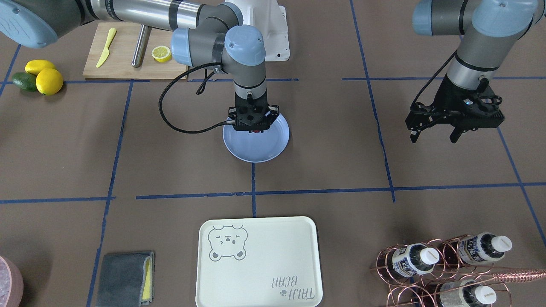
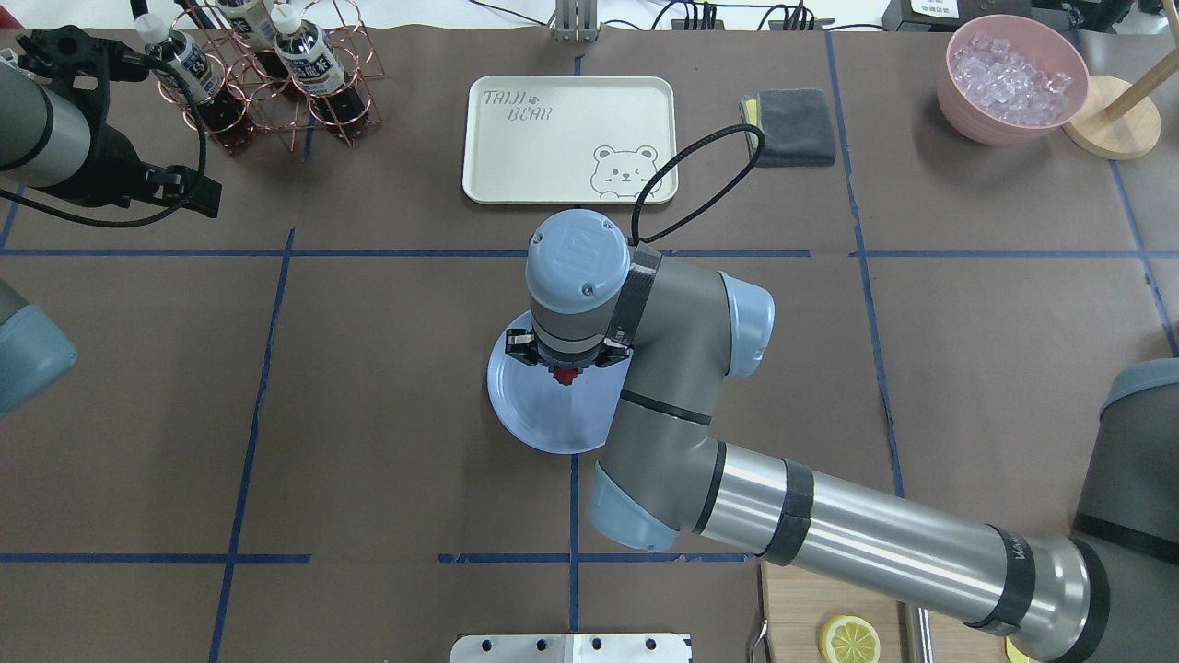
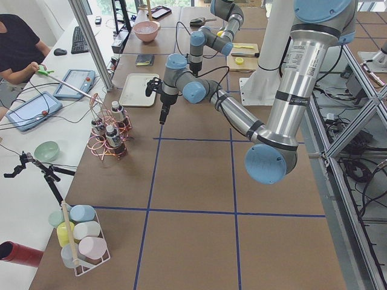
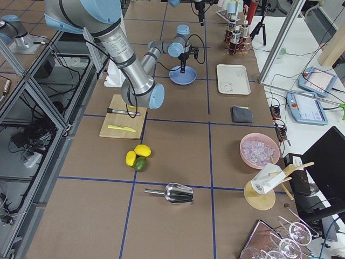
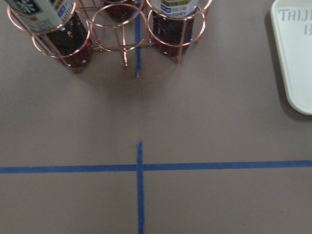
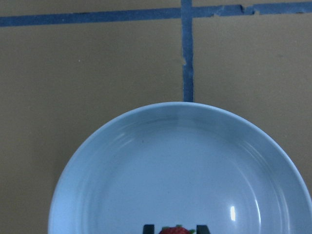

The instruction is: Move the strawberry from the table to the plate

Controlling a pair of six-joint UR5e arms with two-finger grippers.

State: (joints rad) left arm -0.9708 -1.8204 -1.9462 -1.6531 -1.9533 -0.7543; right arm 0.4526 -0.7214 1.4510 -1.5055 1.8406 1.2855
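**Berry over the plate, release still to come**

Closest to the robot's base, the cutting board (image 1: pixel 123 64) with its lemon half (image 1: pixel 161 53) played no part in the job. Just beyond it, mid-table, the right gripper (image 1: pixel 254 128) pointed straight down over the pale-blue plate (image 1: pixel 256 151). Its fingers stood narrowly apart with the strawberry (image 6: pixel 175 230) pinched between them. In the wrist view the red berry and its green cap sat between the two dark fingertips, inside the plate's rim and toward the robot's edge of it. Whether the berry already touched the glaze or hung just above it could not be told.

By that showing, the pick and the carry were done, and no berry lay on the brown table (image 1: pixel 324 140). What remained, as I judge it, was to open the fingers, let the fruit settle and lift clear.

Farther out lay the bear tray (image 1: pixel 264 273). Off to the robot's left, near the bottle rack (image 1: pixel 443 266), the left gripper (image 1: pixel 434 137) hung above the table, its fingers spread and empty.
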